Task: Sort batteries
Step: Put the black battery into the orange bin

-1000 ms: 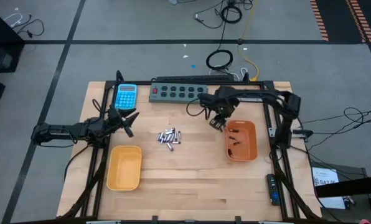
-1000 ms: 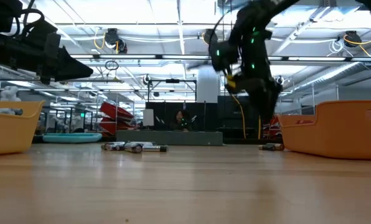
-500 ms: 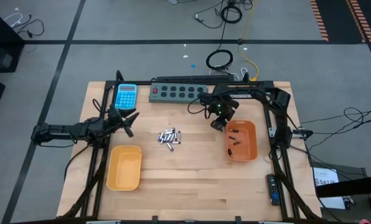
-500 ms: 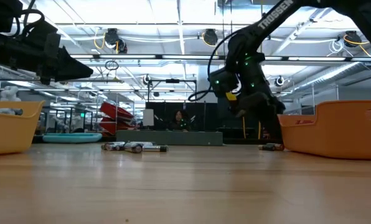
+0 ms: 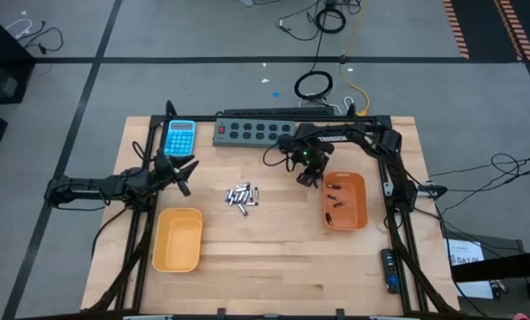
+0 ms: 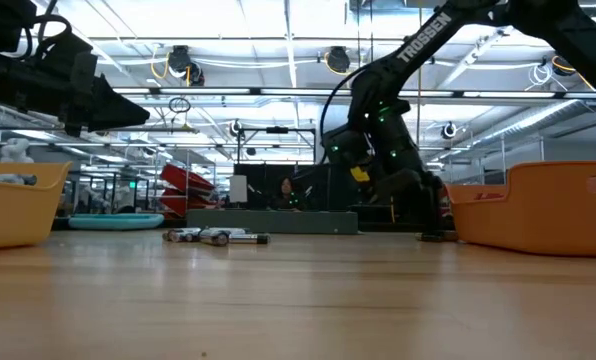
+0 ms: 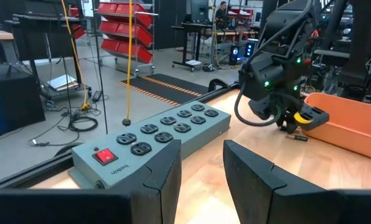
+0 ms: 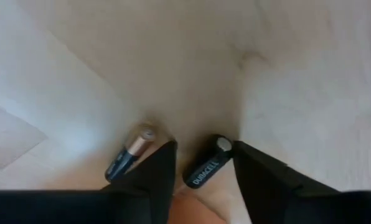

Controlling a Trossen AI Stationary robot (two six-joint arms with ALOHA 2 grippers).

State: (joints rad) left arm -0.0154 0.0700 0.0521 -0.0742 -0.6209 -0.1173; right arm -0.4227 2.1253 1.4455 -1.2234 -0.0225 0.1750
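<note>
A cluster of small silvery batteries [image 5: 243, 196] lies on the wooden table's middle. My right gripper [image 5: 308, 175] points steeply down just left of the orange tray [image 5: 358, 213], close over the table. In the right wrist view it [image 8: 204, 146] is open, its fingers on either side of a dark battery [image 8: 205, 167] lying flat on the wood. A second battery with a copper end [image 8: 131, 155] lies just outside one finger. My left gripper [image 7: 201, 171] hovers open and level at the table's left, holding nothing.
A grey power strip [image 5: 256, 132] and a blue calculator [image 5: 180, 138] lie along the far edge. A yellow tray [image 5: 178, 240] stands at the near left. The orange tray has a few dark batteries [image 5: 333, 197] in it. Bare wood lies between the trays.
My right gripper has sunk from well above the table to just over it, beside the orange tray's left side, and has tipped a little away from straight down. The batteries and my left arm have kept still.
</note>
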